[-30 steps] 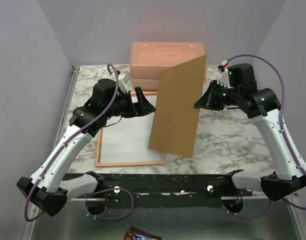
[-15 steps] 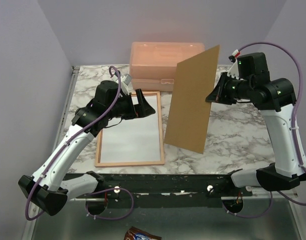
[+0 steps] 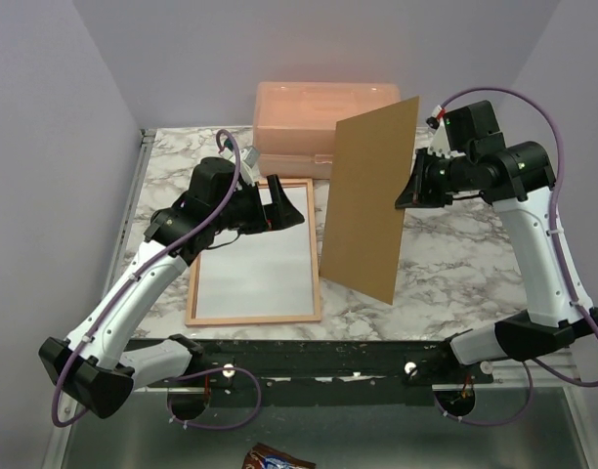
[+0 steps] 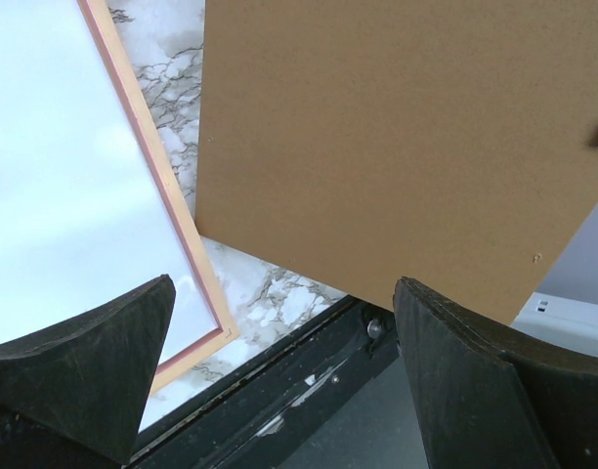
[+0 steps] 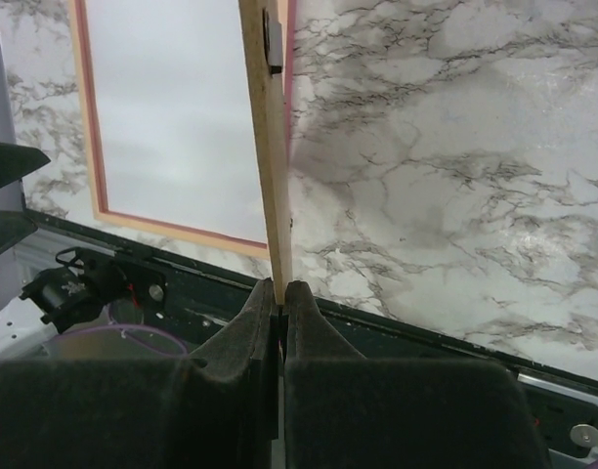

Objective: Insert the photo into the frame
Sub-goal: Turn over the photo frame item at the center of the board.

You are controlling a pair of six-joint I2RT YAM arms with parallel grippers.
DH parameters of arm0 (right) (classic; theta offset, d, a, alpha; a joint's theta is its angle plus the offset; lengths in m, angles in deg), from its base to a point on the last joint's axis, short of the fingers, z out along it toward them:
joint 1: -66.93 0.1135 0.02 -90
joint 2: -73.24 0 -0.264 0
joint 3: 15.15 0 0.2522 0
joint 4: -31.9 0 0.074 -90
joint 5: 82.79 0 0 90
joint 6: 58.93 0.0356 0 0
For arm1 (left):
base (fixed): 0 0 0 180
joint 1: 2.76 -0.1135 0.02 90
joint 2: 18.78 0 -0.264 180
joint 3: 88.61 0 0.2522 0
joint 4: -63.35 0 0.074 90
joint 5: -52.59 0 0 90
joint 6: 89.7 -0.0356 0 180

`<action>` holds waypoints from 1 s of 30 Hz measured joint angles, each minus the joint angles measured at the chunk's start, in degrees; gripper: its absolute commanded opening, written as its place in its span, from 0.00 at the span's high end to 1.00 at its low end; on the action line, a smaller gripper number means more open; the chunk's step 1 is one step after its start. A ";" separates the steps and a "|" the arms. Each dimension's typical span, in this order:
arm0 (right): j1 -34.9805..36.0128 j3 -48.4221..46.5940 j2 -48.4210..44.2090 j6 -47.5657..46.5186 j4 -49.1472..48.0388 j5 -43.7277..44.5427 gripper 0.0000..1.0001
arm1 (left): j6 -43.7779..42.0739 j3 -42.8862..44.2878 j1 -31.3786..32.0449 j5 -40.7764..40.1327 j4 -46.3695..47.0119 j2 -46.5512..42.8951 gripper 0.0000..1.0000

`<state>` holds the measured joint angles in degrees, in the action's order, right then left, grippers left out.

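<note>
The frame [image 3: 252, 319] lies flat on the marble table, left of centre, pale wood side up with a pink inner edge around a pale grey pane. It also shows in the left wrist view [image 4: 167, 186] and the right wrist view [image 5: 84, 107]. My right gripper [image 3: 408, 193] is shut on the edge of the brown backing board [image 3: 367, 200] and holds it upright in the air, right of the frame. The right wrist view shows the board edge-on [image 5: 265, 147] between the closed jaws [image 5: 280, 291]. My left gripper [image 3: 284, 200] is open and empty above the frame's far right corner [image 4: 282, 293]. The photo is out of view.
A peach plastic box [image 3: 319, 117] stands at the back of the table behind the frame and board. The black rail [image 3: 309, 357] runs along the near edge. Bare marble lies right of the board [image 3: 455, 264].
My right gripper has carried the backing board up and to the right, off the frame, so the whole pane now shows. The left gripper has hardly moved.
</note>
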<state>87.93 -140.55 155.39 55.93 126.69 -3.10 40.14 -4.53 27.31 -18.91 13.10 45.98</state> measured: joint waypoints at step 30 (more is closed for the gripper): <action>0.00 10.01 -4.15 0.04 1.90 -5.22 1.00 | 0.07 -2.43 0.00 -0.04 0.39 0.61 0.04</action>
<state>87.93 -130.54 151.24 55.97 128.60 -8.32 40.20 -6.95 27.31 -18.96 13.50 46.59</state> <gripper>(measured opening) 0.040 0.960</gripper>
